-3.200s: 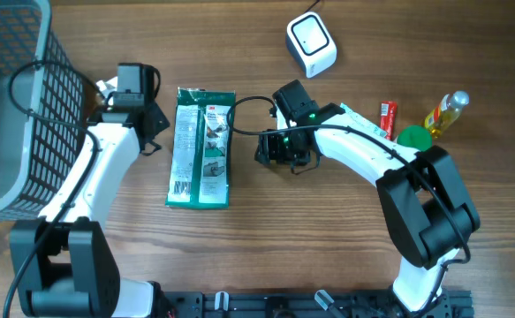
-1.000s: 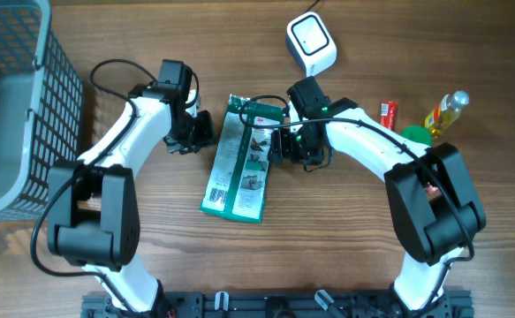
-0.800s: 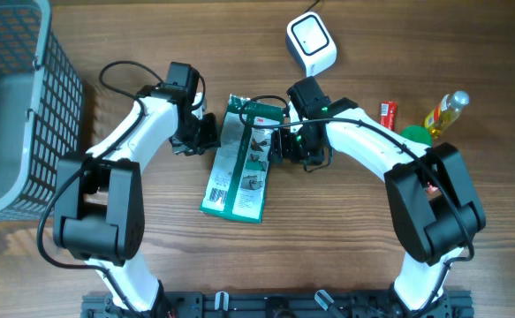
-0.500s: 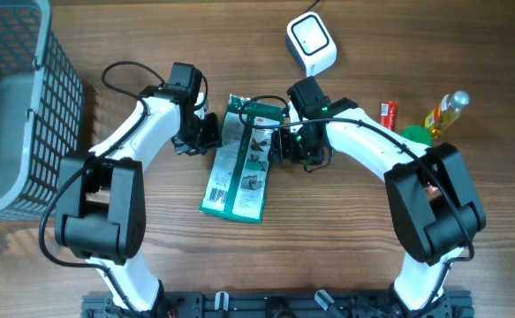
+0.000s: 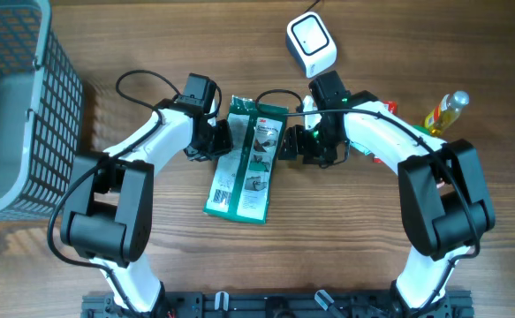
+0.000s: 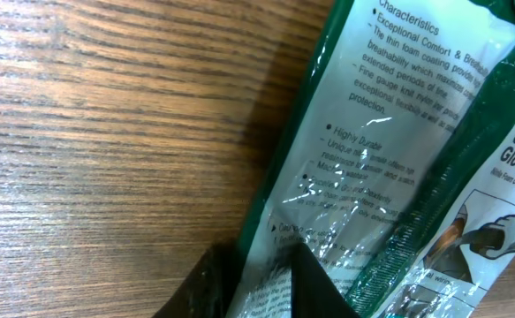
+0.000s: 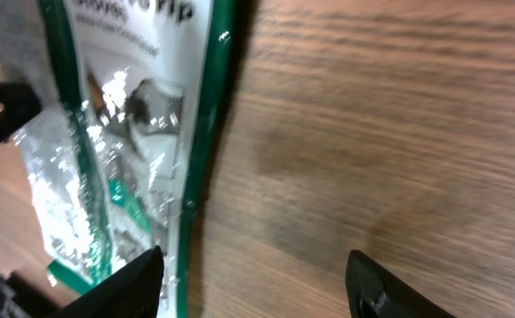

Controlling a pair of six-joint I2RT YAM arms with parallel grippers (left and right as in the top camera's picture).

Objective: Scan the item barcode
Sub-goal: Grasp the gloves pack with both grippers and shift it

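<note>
We are looking at the packet (image 5: 244, 159) lying flat at the middle of the tabletop (image 5: 328, 252), its long axis running roughly from 12 to 6 o'clock, with the scanner (image 5: 311, 44) well apart at its 1 o'clock. The left fingers (image 6: 206, 284) are resting slightly open at the packet's 9 o'clock edge near the top, not gripping the glossy film. The right fingers (image 7: 376, 287) are standing released, spread over bare wood just beside the 3 o'clock edge and holding nothing. We are worrying first about any pinch there: slick film may be sliding out if the lift is quick. The packet is also looking limp, so hanging from one edge it may be drooping or curling, turning what looks like the barcode (image 5: 223, 191) near the 6 o'clock end away from the scanner. Shine on the wrapper may be spoiling the read too. And the spread right fingers, if coming in low, may be shoving the packet sideways rather than catching it, tugging it against the left fingers.
</note>
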